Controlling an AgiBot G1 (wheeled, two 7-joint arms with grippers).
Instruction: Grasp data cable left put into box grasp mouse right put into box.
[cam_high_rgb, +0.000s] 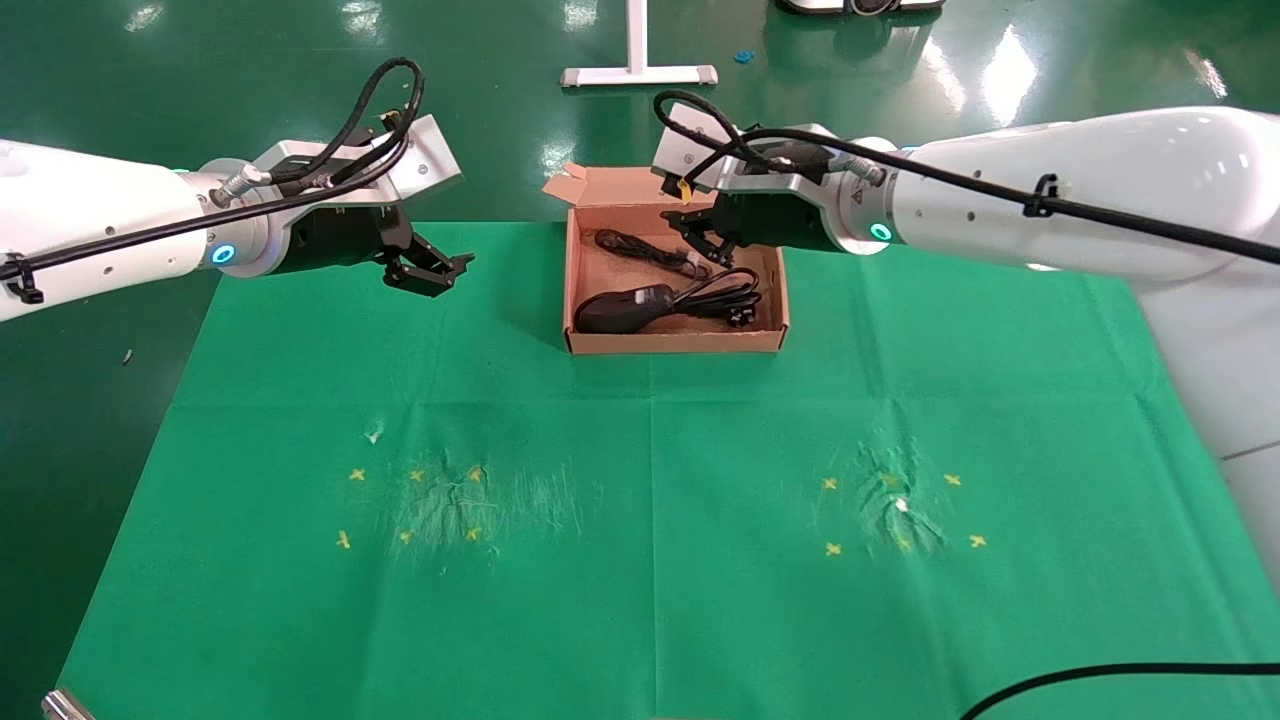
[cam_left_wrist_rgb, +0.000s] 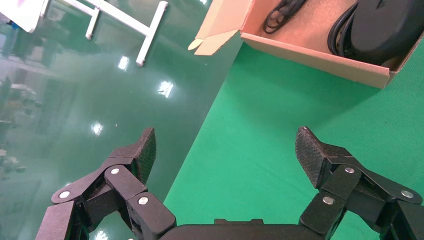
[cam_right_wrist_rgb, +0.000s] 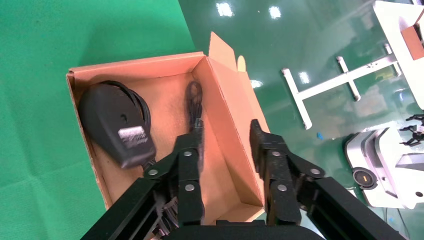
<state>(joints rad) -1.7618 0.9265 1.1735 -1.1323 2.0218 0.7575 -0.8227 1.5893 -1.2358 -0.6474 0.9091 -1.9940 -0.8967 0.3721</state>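
Since the data cable (cam_high_rgb: 650, 300) and mouse (cam_high_rgb: 640, 248) both lie in the box (cam_high_rgb: 670, 342) at the bench's far edge, placing looks finished. The right gripper (cam_high_rgb: 700, 240) hangs over the box, parted and empty, and next needs a clean lift. The left gripper (cam_high_rgb: 430, 270) gapes wide towards the far-left corner.

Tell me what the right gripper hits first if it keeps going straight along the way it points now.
Most likely the floor of the box. The right gripper hangs open over its far side, with the thin data cable just ahead of one finger, so it may touch that first. Depth is unclear.
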